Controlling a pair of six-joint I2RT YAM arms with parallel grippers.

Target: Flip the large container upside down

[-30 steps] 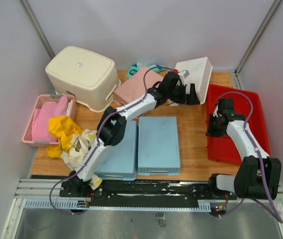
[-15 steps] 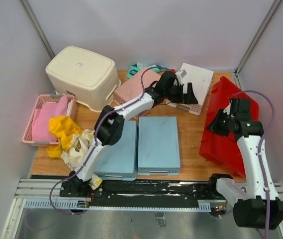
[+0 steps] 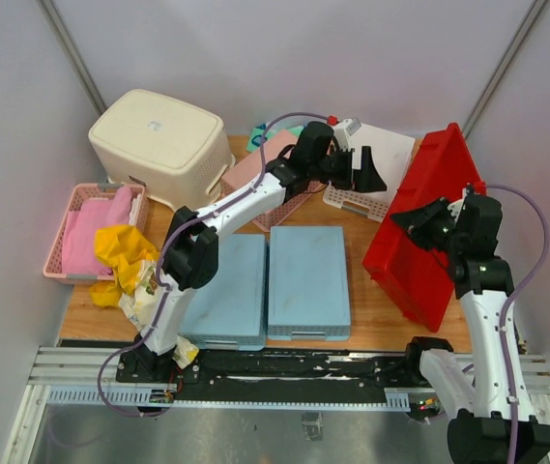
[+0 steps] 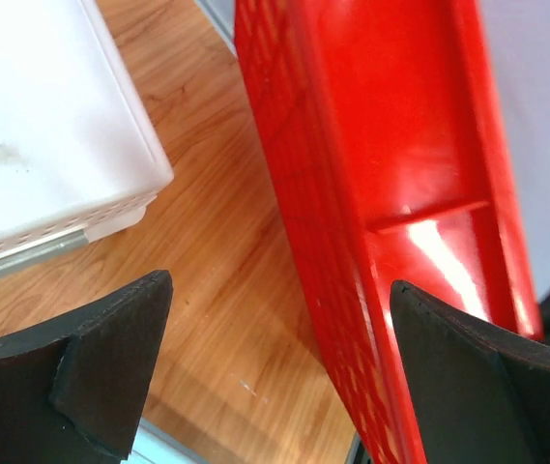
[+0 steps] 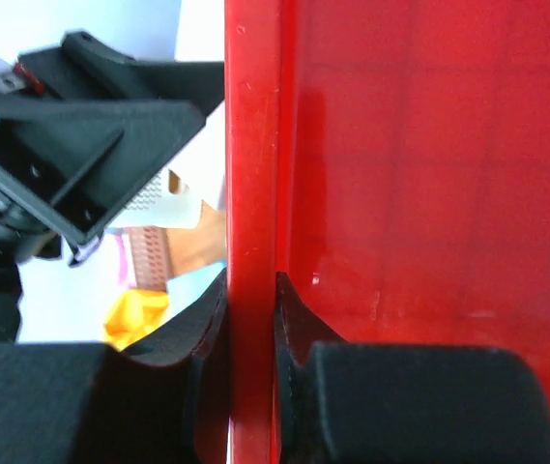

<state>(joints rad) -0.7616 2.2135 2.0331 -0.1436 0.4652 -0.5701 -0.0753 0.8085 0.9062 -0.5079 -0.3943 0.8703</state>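
Observation:
A deep cream-beige tub stands at the back left with its closed base facing up; neither gripper is near it. My right gripper (image 3: 427, 222) is shut on the rim of the large container, a shallow red tray (image 3: 429, 251), and holds it steeply tilted on edge at the right. In the right wrist view the pads (image 5: 207, 319) clamp the tray's rim (image 5: 250, 193). My left gripper (image 3: 366, 172) is open and empty above the white lattice basket (image 3: 379, 164). The left wrist view shows its gripper (image 4: 279, 377) over bare wood between that basket (image 4: 33, 126) and the red tray (image 4: 381, 145).
A pink basket (image 3: 62, 253) with pink cloth sits at the left edge, yellow and patterned cloths (image 3: 130, 261) beside it. Two light blue flat containers (image 3: 308, 280) lie at the front middle. A pink lattice basket (image 3: 265, 169) lies under the left arm. Walls close in on three sides.
My right gripper has lifted the red tray's left rim from flat to steeply tilted. The white basket has dropped from its side to lying flat. The left gripper moved back slightly.

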